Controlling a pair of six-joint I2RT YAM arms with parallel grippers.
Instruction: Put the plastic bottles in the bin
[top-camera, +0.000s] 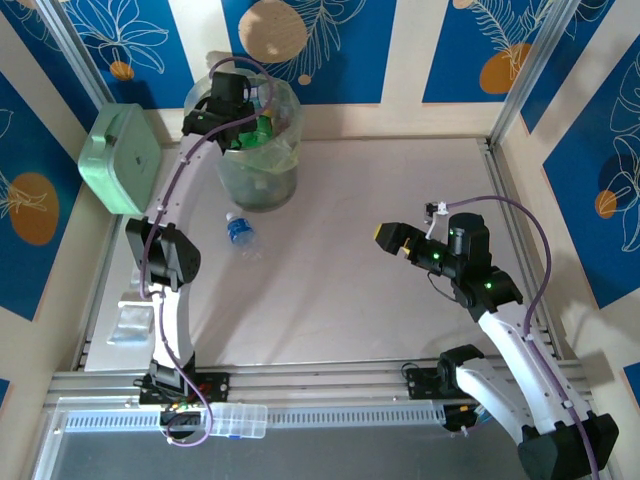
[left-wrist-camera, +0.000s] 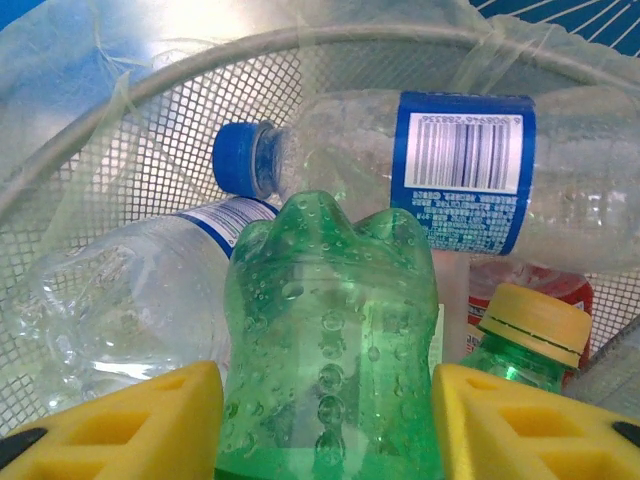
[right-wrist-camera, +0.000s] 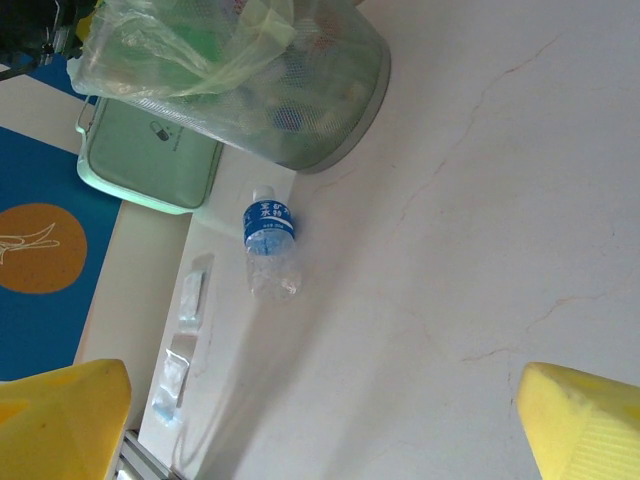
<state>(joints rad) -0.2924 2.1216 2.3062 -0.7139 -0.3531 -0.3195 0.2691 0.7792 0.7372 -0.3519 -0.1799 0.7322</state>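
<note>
Your left gripper (top-camera: 222, 108) sits over the mouth of the bin (top-camera: 265, 185) in the upper left of the overhead frame; in the left wrist view its yellow fingers (left-wrist-camera: 120, 425) stand at either side of a green bottle (left-wrist-camera: 330, 330), both pads touching its dimpled body, lobed end up in the frame; so narrow, holding that bottle. Behind it, inside the bin's mesh wall (left-wrist-camera: 150, 170), a blue-capped bottle (left-wrist-camera: 400, 160) lies across the top of the frame; a crushed clear bottle (left-wrist-camera: 120, 290) lies at left; a yellow-capped bottle (left-wrist-camera: 525, 335), green, shows at lower right. Your right gripper (top-camera: 392, 240) hangs right of centre in the overhead frame, well apart from the bin; jaws wide, nothing between them; its yellow fingers (right-wrist-camera: 60, 410) sit in the two lower corners of the right wrist view. One blue-labelled bottle (top-camera: 238, 232) lies on its side on the table (top-camera: 380, 180), just below the bin; the mint-green box (top-camera: 120, 158) stands left of the bin.
</note>
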